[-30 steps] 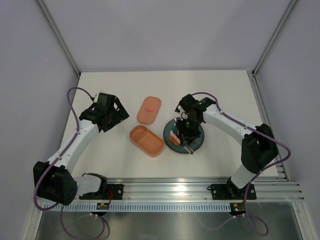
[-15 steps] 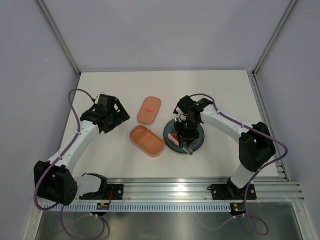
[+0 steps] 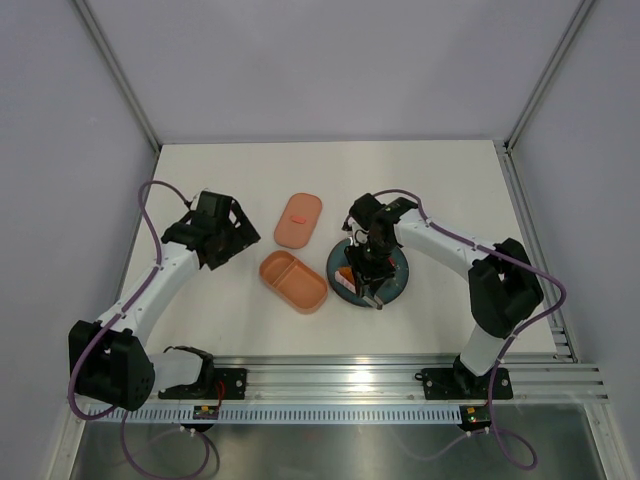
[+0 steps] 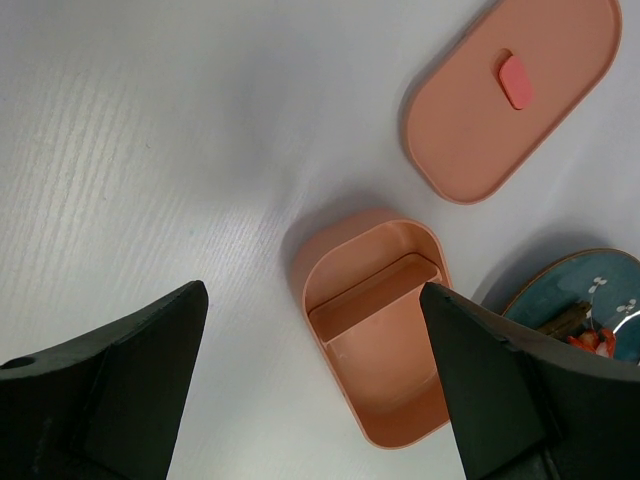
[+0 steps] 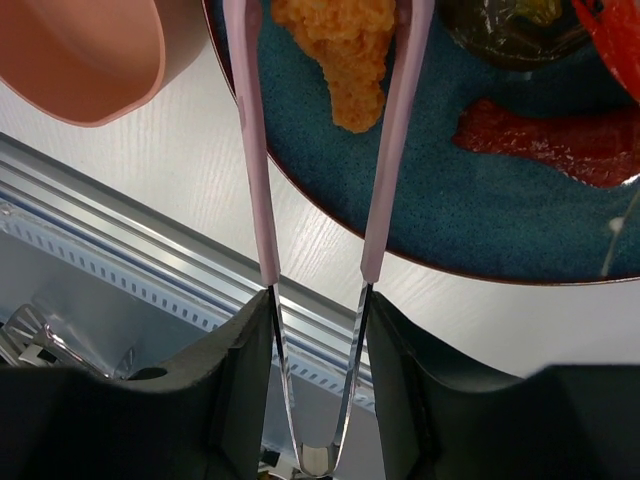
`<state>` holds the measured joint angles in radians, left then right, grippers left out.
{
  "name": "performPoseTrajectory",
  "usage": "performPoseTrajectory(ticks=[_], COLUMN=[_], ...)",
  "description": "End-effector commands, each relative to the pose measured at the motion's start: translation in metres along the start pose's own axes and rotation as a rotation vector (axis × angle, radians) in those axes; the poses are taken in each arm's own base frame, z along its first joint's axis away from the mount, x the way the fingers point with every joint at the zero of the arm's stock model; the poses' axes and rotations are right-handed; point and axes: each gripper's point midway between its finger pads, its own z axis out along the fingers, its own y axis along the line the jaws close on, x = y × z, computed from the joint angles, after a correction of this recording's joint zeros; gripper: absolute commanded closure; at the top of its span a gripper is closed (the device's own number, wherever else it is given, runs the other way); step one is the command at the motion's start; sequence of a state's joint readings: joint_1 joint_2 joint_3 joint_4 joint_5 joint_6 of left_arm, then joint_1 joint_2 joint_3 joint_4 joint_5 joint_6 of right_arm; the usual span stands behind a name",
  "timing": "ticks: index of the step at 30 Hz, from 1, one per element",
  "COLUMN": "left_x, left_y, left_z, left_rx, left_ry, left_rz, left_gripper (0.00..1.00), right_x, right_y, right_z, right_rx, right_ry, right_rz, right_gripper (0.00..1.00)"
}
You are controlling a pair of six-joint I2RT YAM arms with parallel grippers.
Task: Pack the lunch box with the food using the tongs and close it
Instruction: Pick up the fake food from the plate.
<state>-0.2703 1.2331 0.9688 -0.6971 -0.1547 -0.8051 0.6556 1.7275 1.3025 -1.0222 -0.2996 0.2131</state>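
Now my right fingers (image 5: 232, 400) clamp the slender pink-armed tongs (image 5: 252, 170), straddling an orange crumbed food piece (image 5: 345, 50) on the round teal plate (image 5: 450, 210); my left fingers (image 4: 110, 400) gape above the bench (image 4: 150, 150) beside the open salmon-pink plastic lunch box (image 4: 385, 330).

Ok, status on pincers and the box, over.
Right pincer shut on tongs, arms astride orange piece on plate. Left pincer open, holding nothing. Lunch box empty, lid off beside it. Nothing blocking.
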Motion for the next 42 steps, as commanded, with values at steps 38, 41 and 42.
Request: performPoseTrajectory(ticks=[38,41,42], left_x=[-0.022,-0.027,-0.028], left_y=[0.012,0.019,0.022], left_z=[-0.018,-0.023,-0.023], left_rx=[-0.01,-0.03,-0.037], left_ry=[-0.101,-0.125,-0.127], left_rz=[-0.039,-0.038,-0.033], left_gripper=[0.09,0.09,0.09], right_x=[-0.097,-0.104,-0.106], right_y=[0.14,0.153,0.155], right_z=[-0.053,-0.044,-0.04], right_rx=[-0.224,-0.266,-0.274], right_ry=[-0.337,-0.35,-0.349], right_rz=[-0.068,-0.035,-0.022], right_gripper=[0.95,0.94,0.94])
